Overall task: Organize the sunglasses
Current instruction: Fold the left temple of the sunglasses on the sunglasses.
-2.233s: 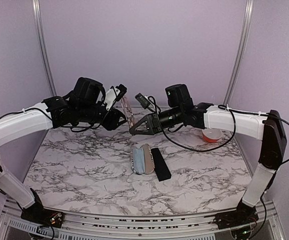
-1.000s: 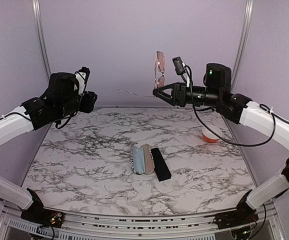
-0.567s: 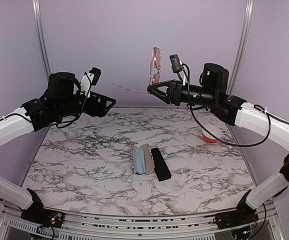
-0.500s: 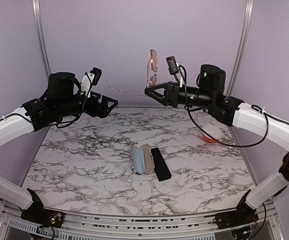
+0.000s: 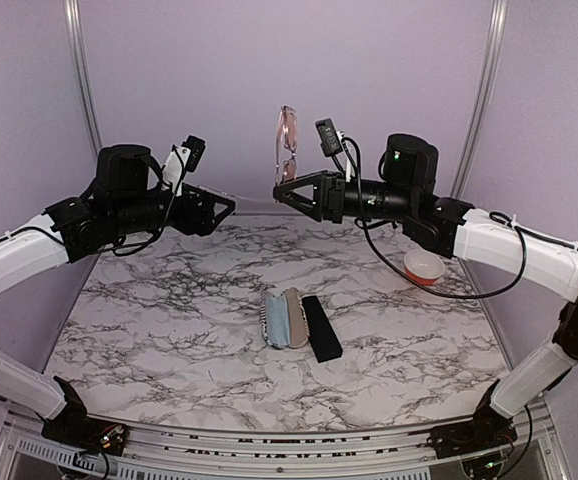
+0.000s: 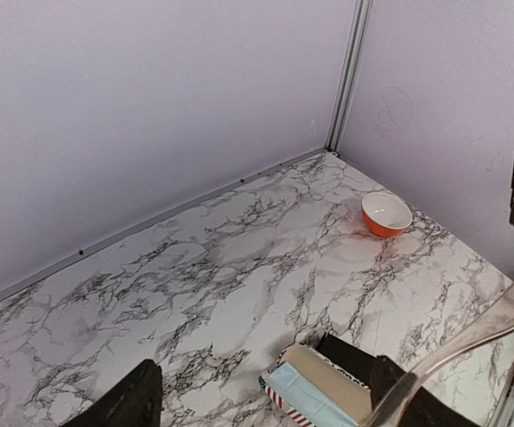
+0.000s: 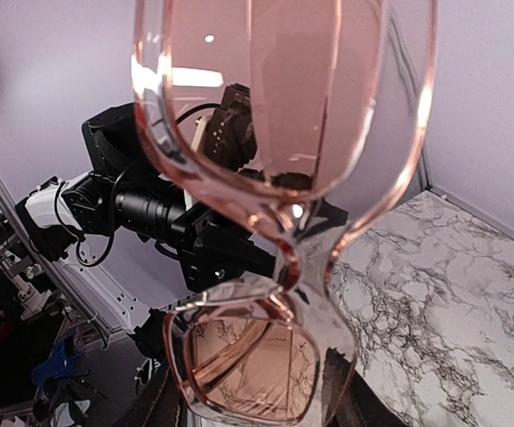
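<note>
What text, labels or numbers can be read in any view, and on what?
None: no readable text in any view.
The sunglasses, black case and orange bowl carry no lettering.
The striped case shows only a red-and-white pattern at its edge, no words.

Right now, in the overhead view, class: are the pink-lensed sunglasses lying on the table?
No, the sunglasses are held up in the air by the right gripper, well above the marble table.

The patterned case (image 5: pixel 285 318) lies beside the black case (image 5: pixel 321 328), orange bowl (image 5: pixel 424 267) apart.
</note>
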Tool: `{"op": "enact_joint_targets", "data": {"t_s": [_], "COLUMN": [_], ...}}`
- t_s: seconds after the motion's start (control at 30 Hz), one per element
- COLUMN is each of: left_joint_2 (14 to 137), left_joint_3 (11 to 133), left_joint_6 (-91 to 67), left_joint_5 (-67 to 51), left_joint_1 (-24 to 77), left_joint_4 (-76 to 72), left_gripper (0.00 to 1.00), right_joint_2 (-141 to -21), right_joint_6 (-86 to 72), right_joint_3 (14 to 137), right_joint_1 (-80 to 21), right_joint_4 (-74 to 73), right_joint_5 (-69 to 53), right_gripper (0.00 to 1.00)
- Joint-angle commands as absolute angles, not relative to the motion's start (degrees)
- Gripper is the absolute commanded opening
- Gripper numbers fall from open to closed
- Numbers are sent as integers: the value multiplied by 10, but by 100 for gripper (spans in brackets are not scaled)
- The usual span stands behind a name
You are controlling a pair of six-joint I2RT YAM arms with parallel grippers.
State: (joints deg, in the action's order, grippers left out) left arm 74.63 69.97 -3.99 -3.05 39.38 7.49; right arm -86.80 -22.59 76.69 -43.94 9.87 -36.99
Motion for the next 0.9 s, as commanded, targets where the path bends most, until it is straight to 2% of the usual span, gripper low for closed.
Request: {"op": "enact_joint_targets", "data": {"t_s": [0.0, 0.2, 0.53, 0.7, 0.87], "left_joint_2": [748, 746, 740, 736, 732], "left_joint_3": [698, 699, 694, 691, 687], "left_joint_6": [-38, -38, -38, -37, -37], "left_joint_5": [-38, -34, -16, -13, -13], "left_joint_1": [394, 394, 394, 394, 394], "left_joint_4": [61, 61, 58, 55, 50], "left_gripper": [78, 73, 73, 79, 89], "right_joint_2": [-863, -868, -883, -893, -902], "right_joint_6": [-228, -235, -246, -247, -244], "right_joint_3": [781, 788, 776, 776, 775], "right_joint_1": [-446, -447, -457, -464, -469], "right_joint_4": [122, 115, 114, 108, 99], "right_joint_5": [-372, -391, -429, -446, -452], "right_gripper": [25, 25, 24, 24, 24]}}
